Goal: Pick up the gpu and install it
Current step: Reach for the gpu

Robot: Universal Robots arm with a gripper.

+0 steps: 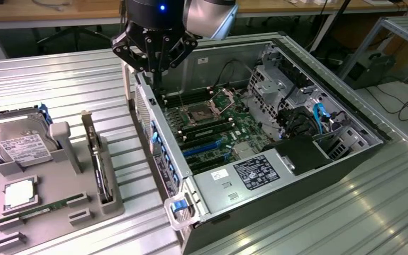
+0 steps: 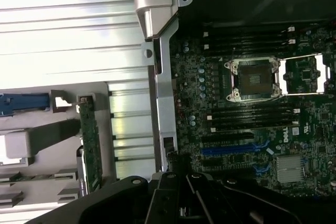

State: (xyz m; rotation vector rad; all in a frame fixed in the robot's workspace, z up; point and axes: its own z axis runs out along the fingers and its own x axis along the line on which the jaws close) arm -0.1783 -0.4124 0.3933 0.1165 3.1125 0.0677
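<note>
The gpu (image 1: 99,162) stands edge-on in a slot of the grey holder tray (image 1: 62,226) at the exterior view's left, its silver bracket at the far end. In the wrist view the gpu (image 2: 90,148) shows as a thin green strip beside the case wall. My gripper (image 1: 155,69) hangs shut and empty above the back corner of the open computer case (image 1: 296,180), well apart from the gpu. The black gripper (image 2: 184,203) is seen from behind in the wrist view.
The tray also holds a silver hard drive (image 1: 16,142), a processor chip (image 1: 19,194) and a narrow memory stick (image 1: 44,210). Inside the case lie the motherboard's open processor socket (image 1: 202,113) and blue card slots (image 1: 205,149). Everything rests on a ribbed metal table (image 1: 62,79).
</note>
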